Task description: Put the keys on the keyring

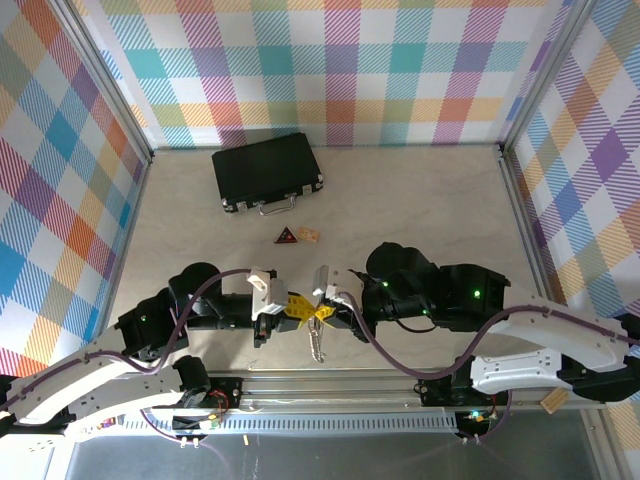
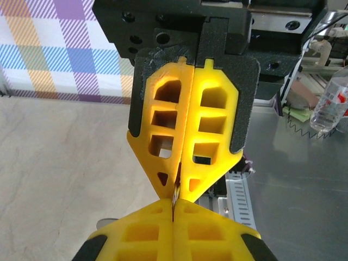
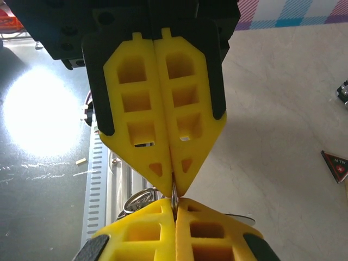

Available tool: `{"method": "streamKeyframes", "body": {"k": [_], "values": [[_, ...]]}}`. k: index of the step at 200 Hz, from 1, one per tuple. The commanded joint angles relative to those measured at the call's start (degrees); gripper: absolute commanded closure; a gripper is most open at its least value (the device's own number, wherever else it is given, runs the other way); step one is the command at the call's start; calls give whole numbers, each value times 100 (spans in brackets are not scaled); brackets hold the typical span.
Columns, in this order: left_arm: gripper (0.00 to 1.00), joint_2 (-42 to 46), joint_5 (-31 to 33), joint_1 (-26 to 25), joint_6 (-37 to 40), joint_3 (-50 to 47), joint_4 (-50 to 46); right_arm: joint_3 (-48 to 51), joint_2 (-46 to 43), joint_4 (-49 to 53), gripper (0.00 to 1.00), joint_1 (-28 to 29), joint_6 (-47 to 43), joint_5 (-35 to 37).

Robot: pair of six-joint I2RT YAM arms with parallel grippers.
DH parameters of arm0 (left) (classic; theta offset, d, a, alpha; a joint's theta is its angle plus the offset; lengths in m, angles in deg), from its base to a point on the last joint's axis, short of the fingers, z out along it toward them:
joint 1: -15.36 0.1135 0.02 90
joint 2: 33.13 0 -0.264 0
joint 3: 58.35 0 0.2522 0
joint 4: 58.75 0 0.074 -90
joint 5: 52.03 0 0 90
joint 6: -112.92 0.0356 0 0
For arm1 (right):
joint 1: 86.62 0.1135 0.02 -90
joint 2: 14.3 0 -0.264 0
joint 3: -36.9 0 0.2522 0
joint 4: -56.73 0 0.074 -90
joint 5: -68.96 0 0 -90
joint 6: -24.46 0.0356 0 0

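Near the front edge of the worktop (image 1: 420, 200), top view: the left gripper (image 1: 296, 309) and the right gripper (image 1: 321, 312) meet tip to tip.
Chain, top view: the bead chain (image 1: 318, 345) of the keyring hangs down just under the spot where the tips meet.
Back of the worktop, top view: a black case (image 1: 267, 172) lies there. A red triangle (image 1: 287, 236) and a tan chip (image 1: 308, 234) sit just in front of it, well apart from the grippers.
Left wrist view: the left fingers (image 2: 141, 239) are pressed tight together. The right fingers (image 2: 212, 130) point down at them and are tight too. A thin dark bit (image 2: 174, 198) sits between the tips. It may be the key, but it is too small to tell.
Right wrist view: the right fingers (image 3: 141, 234) are squeezed together. The silver keyring (image 3: 137, 199) pokes out beside them, so they seem to pinch it. The left fingers (image 3: 190, 103) touch down from above.
Step now: I think the keyring is being passed from the right gripper to the left.
Next move: the right gripper opens and lets go while the left holds. The ring must not twist, and the left grip must not slip.
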Motion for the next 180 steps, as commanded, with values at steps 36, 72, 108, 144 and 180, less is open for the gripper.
{"method": "streamKeyframes", "body": {"k": [36, 72, 108, 144, 180], "values": [[100, 410, -216, -16, -560, -298, 1385, 595, -526, -1040, 79, 80, 332, -174], [100, 433, -335, -16, -681, -421, 1700, 904, -828, -1598, 77, 82, 597, -157], [100, 429, -433, -16, -843, -563, 2057, 988, -935, -1802, 67, 81, 625, -319], [100, 407, -524, -16, -883, -591, 2189, 1046, -1017, -1952, 64, 82, 638, -398], [100, 398, -611, -16, -912, -594, 2241, 1037, -963, -1939, 74, 82, 627, -360]]}}
